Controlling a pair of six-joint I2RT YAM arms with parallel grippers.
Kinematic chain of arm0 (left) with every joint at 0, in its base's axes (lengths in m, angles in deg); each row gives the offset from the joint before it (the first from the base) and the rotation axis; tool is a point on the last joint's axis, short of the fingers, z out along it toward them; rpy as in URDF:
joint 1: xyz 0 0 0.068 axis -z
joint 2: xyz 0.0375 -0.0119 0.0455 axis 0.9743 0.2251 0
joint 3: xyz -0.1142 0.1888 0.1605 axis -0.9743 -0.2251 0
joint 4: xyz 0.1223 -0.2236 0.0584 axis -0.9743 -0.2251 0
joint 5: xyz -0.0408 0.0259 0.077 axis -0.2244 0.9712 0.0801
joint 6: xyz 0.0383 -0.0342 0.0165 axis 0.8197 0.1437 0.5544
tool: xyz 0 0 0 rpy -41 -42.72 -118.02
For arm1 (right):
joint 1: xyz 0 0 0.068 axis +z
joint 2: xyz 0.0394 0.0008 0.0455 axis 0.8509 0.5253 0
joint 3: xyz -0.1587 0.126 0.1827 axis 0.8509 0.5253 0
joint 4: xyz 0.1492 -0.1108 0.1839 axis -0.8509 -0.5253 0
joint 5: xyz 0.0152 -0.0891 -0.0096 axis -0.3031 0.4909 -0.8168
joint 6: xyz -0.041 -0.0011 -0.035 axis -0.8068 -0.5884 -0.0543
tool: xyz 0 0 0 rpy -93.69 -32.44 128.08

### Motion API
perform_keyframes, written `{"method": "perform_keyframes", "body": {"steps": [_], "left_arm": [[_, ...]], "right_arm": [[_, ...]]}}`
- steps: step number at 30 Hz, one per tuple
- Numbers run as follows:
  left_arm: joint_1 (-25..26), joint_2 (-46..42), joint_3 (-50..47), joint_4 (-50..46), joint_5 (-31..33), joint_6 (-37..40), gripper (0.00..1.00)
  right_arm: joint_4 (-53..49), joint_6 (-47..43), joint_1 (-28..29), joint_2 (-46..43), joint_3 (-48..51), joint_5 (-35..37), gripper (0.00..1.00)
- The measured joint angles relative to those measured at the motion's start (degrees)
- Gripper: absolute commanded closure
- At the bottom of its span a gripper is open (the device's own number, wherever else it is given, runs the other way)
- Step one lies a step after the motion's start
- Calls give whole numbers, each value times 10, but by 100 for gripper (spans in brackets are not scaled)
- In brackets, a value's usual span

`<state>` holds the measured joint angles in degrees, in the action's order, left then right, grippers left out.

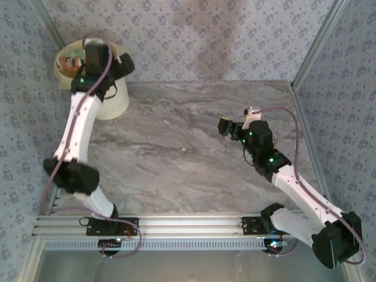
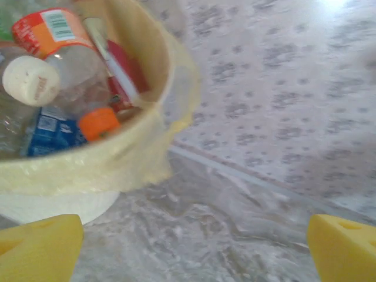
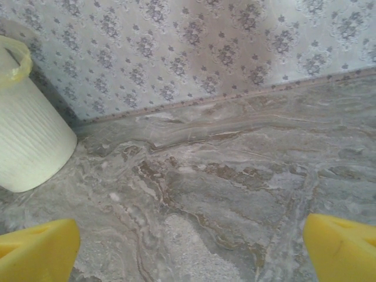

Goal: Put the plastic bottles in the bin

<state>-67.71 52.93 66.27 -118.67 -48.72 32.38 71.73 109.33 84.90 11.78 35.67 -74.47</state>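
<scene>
My left end effector [image 2: 189, 252] hung beside the bin [image 2: 88, 170], right end effector [image 3: 188, 249] over the marbled desk [image 3: 205, 176], both gaping empty.

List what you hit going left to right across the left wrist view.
White bottle cap → orange bottle cap → right side of the bin rim → yellow fingertip at the right edge. The other yellow fingertip is left out: it spans the same stretch as the white cap.
</scene>
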Motion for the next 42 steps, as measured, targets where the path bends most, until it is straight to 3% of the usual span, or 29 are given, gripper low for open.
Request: {"method": "perform_keyframes", "body": {"steps": [4,8,17,22,29,35,42], "left_arm": [[1,-163,-214,136,-19,26,2],[0,-269,-367,217,-6,55,2],[-24,-359,-626,310,89,82,2],[-76,-338,-713,353,90,82,2],[-89,-238,-775,469,79,134,2],[-89,-108,-766,544,52,171,2],[-94,-92,-766,626,38,216,2]], "right_arm": [[-15,-10,-12,-29,25,43,0],[-28,-26,-41,-66,62,103,0],[-18,-86,-170,-120,173,167,0],[14,-89,-253,-101,231,137,0],[94,-93,-351,17,249,3,0],[198,-115,-364,121,249,-106,0],[348,-135,-358,202,249,-165,0]]}}
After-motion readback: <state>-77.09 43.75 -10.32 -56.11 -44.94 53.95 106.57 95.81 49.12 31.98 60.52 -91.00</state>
